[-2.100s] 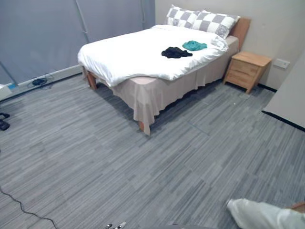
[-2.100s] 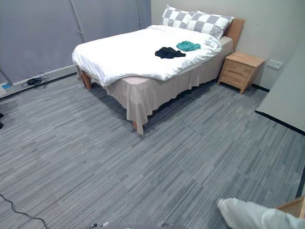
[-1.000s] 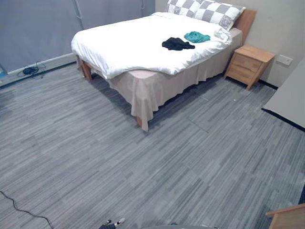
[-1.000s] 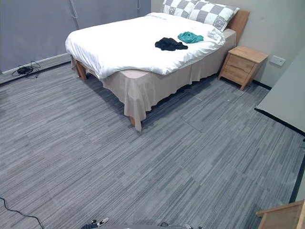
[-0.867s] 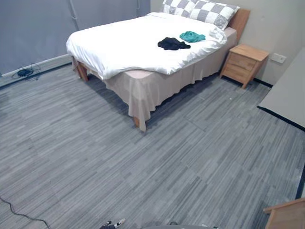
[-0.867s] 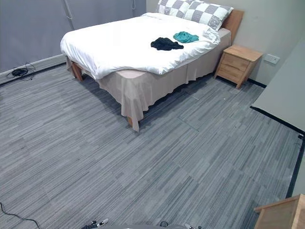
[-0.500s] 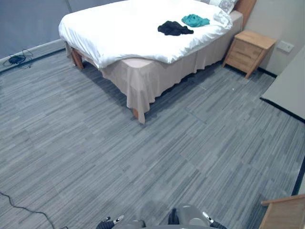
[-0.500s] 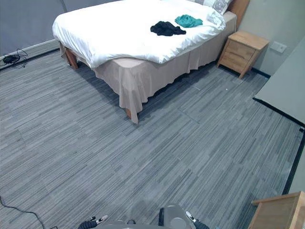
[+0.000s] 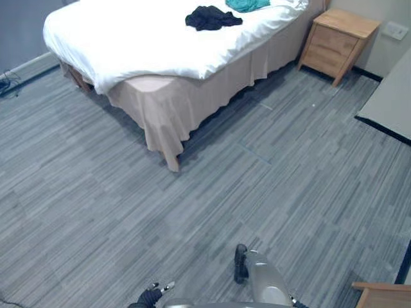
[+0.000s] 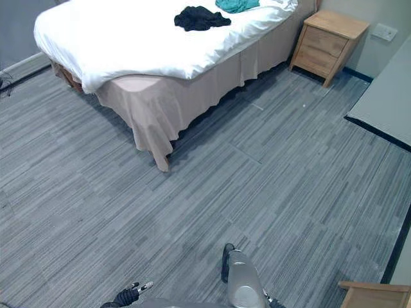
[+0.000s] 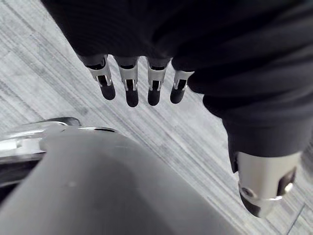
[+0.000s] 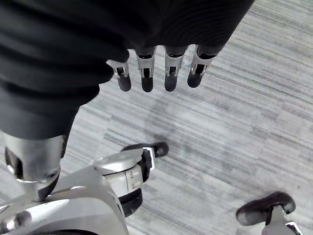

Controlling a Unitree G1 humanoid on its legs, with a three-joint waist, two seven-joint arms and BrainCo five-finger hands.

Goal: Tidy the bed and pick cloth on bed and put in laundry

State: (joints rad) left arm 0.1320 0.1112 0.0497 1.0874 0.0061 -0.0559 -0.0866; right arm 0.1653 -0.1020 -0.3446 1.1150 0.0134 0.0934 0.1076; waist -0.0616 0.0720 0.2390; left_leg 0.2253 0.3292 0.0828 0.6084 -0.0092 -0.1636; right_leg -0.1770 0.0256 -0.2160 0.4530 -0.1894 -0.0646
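Left eye view, black cloth (image 9: 212, 17), teal cloth (image 9: 247, 4) on bed (image 9: 128, 45), nightstand (image 9: 337, 35) beside, left hand (image 11: 130, 81), right hand (image 12: 146, 73) slack

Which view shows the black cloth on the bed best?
The right eye view: the black cloth lies whole on the white duvet. The left eye view shows it much the same; the wrist views face the floor.

Open floor (image 9: 270, 186) before the bed (image 9: 128, 45)
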